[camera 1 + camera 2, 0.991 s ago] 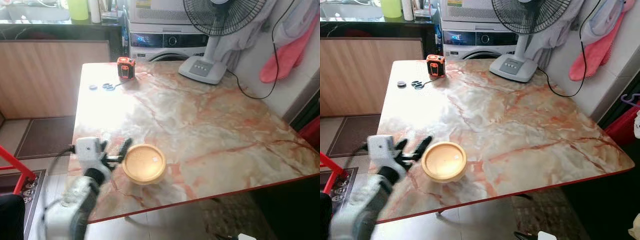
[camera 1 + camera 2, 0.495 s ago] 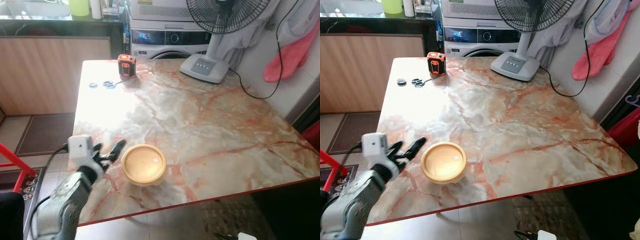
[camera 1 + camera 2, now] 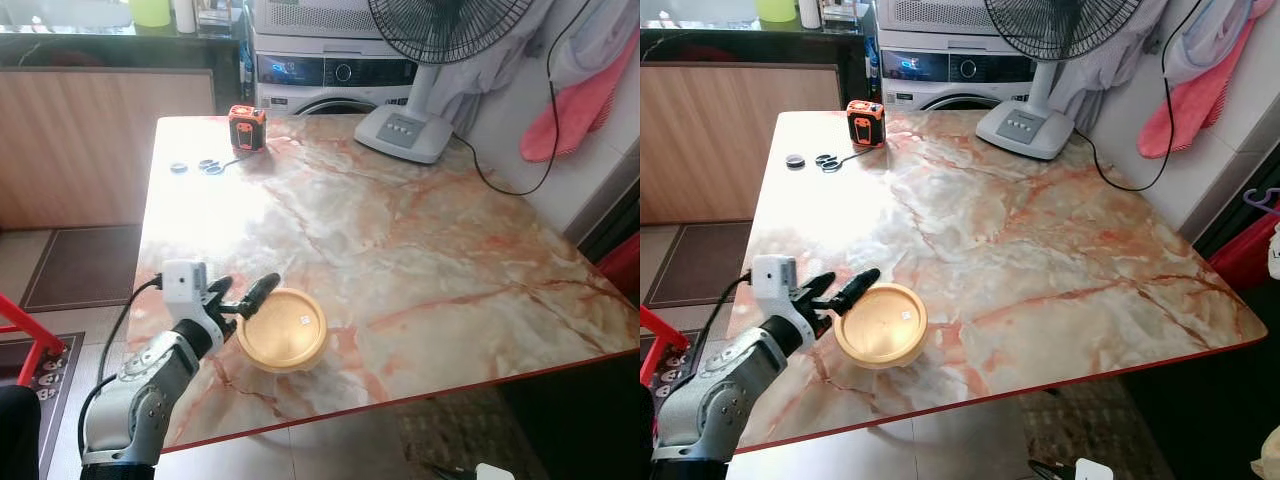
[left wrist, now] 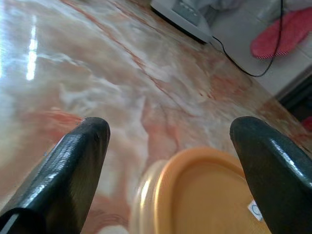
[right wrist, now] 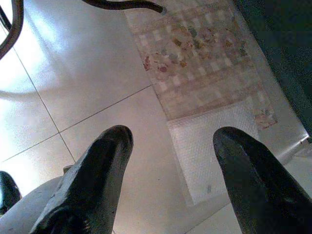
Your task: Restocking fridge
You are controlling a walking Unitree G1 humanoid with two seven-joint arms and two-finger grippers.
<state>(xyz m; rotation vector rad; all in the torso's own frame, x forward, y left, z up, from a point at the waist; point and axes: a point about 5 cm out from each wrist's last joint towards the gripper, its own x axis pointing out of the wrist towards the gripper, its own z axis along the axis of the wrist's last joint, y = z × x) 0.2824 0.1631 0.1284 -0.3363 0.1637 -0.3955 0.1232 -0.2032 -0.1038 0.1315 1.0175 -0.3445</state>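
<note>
The left gripper point(image 3: 243, 297) hovers at the 9 o'clock side of the round yellow container point(image 3: 283, 328), its fingers apart, one fingertip just beside the rim. The container sits near the front edge of the marble table point(image 3: 420, 250). The right gripper point(image 5: 170, 161) hangs over the floor with fingers apart.

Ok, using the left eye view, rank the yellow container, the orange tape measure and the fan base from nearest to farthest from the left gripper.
From the left gripper:
1. Yellow container, right beside the fingers, near table edge.
2. Orange tape measure, far edge, left side.
3. Fan base, far edge, toward the right.
</note>
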